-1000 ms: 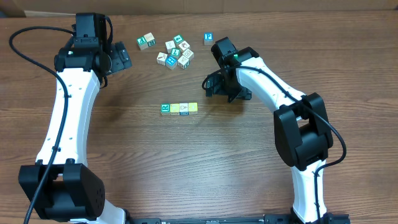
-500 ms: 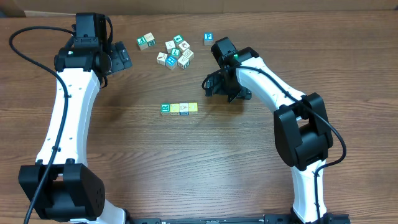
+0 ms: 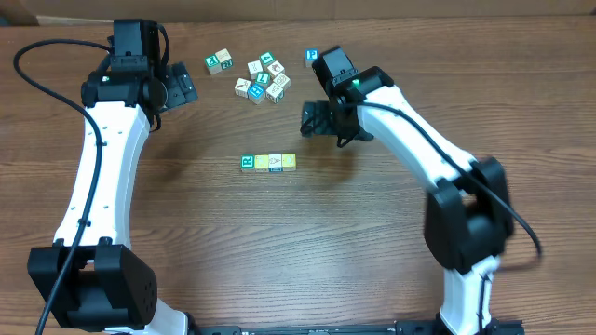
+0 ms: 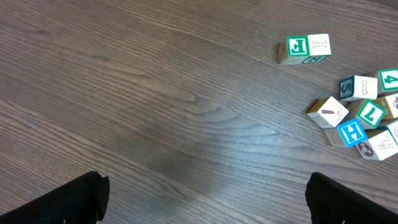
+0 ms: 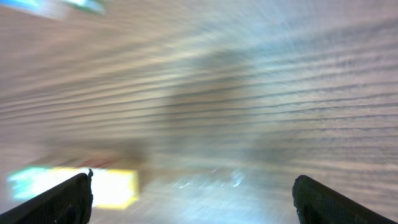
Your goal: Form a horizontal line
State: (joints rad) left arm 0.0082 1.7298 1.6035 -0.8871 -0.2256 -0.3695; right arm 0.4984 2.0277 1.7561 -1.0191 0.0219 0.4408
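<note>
Black tips show us the right claw [image 3: 315, 121]. Its two tips are spread wide apart, with nothing between them. In the wrist picture the right claw [image 5: 193, 199] hangs over bare wood, but that picture is very blurry. Near this claw, a bit lower and to the left in the picture from above, lies the row of four blocks [image 3: 268, 162]. The claw and the row do not touch. The blocks sit side by side in a straight line. The one at the left end [image 3: 248, 163] is teal with a white letter. Next come a pale yellow one, a white one with a blue mark, and a yellow one.

The left claw [image 3: 182, 87] is spread wide too and grips nothing. It is well away from the row, up by the far left. From its own camera we see the left claw [image 4: 205, 199] over the brown wooden table [image 4: 155, 112].

Farther back lie a heap of blocks [image 3: 264, 79], two blocks [image 3: 219, 62] stuck together, and one blue block [image 3: 311, 56] alone.
</note>
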